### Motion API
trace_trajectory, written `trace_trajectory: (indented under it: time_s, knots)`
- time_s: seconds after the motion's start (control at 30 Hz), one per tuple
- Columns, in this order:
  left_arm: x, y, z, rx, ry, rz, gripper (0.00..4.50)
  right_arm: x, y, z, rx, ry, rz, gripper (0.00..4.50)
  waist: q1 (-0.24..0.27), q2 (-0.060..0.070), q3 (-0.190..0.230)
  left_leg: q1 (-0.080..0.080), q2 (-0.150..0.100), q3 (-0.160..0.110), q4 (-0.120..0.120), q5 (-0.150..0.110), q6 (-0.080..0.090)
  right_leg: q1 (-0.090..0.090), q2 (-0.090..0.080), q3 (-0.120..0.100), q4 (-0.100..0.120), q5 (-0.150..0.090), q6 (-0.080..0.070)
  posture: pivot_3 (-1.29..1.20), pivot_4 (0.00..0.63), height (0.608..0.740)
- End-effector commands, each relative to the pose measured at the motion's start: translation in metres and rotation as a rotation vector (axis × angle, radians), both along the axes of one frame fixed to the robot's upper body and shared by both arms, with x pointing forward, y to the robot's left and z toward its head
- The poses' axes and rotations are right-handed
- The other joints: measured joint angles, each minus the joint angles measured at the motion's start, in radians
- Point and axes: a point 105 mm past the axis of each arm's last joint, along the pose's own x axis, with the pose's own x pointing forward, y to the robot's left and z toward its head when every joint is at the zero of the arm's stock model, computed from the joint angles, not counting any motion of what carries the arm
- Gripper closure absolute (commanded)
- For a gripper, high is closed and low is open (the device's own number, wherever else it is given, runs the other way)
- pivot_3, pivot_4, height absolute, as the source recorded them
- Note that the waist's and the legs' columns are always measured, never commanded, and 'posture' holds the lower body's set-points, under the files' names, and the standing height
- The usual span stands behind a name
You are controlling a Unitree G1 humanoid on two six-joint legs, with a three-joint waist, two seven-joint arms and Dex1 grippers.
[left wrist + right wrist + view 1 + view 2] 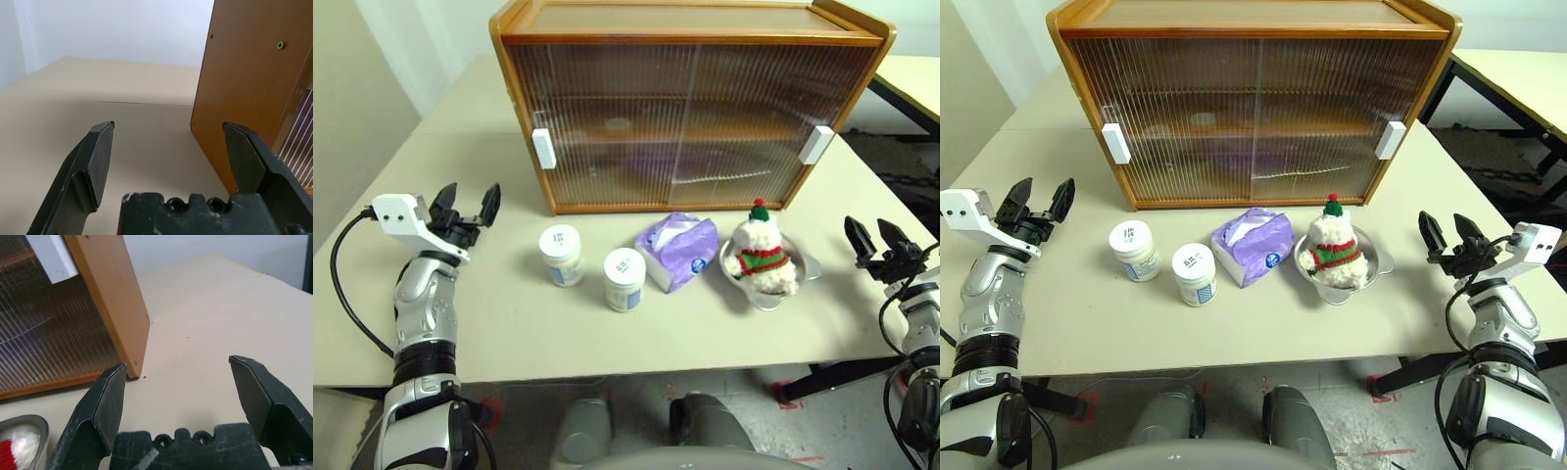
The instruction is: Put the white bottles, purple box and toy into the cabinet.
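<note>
Two white bottles stand side by side on the beige table, in front of the cabinet, whose two ribbed sliding doors are shut. Right of them lies the purple box with tissue at its top. The toy sits in a silver bowl further right. My left gripper is open, empty, left of the bottles and the cabinet's left side. My right gripper is open, empty, right of the toy, near the cabinet's right corner.
White handles sit at the outer edges of the cabinet doors. The table's front edge runs close below the objects. A second table stands at the far right.
</note>
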Motion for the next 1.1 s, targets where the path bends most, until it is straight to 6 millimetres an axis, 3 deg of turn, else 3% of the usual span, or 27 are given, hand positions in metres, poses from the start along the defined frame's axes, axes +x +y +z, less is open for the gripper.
trace_trajectory:
  time_s: [0.03,0.27,0.57,0.7,0.83,1.1]
  knots:
    - [-0.001,0.001,-0.005,0.005,0.026,-0.003,0.02,0.001,-0.001,0.005,-0.016,-0.020,-0.004,0.00,0.000,0.000,0.001,0.000,0.000,0.000,0.000,0.000,0.000,0.000,0.000,0.000,0.000,0.000,0.000,0.21,0.054,0.740]
    - [-0.006,0.007,-0.006,0.021,0.046,-0.009,0.02,-0.009,0.003,0.002,-0.040,-0.023,0.043,0.00,-0.001,0.001,0.022,0.000,0.000,0.000,0.000,0.000,0.000,0.000,0.000,0.000,0.000,-0.001,0.000,0.20,0.073,0.740]
    - [-0.017,0.024,-0.004,0.021,0.045,0.027,0.02,-0.015,0.033,0.018,0.004,-0.118,0.251,0.00,-0.004,0.004,0.025,0.000,0.001,-0.001,-0.001,-0.001,0.001,0.000,-0.001,-0.001,0.000,-0.001,0.000,0.22,0.046,0.740]
    - [-0.012,0.015,0.007,0.007,0.037,-0.016,0.02,-0.017,0.049,0.045,0.022,-0.195,0.389,0.00,0.001,0.004,0.028,0.000,0.001,-0.001,-0.001,-0.001,-0.001,0.000,-0.002,-0.001,0.000,-0.001,0.000,0.22,0.063,0.740]
    - [-0.006,-0.002,0.025,0.021,0.025,-0.091,0.95,-0.030,0.083,0.079,0.034,-0.208,0.659,0.00,0.003,0.007,0.035,-0.001,0.001,-0.001,-0.001,-0.003,-0.003,-0.001,-0.001,-0.002,0.000,-0.001,0.001,0.21,0.079,0.740]
    - [-0.018,-0.034,0.042,0.067,0.005,-0.300,4.11,-0.058,0.113,0.087,0.028,-0.122,0.867,0.00,0.000,0.007,0.035,-0.008,0.001,-0.003,-0.001,-0.001,0.000,-0.004,-0.001,-0.004,-0.004,-0.001,0.001,0.19,0.069,0.740]
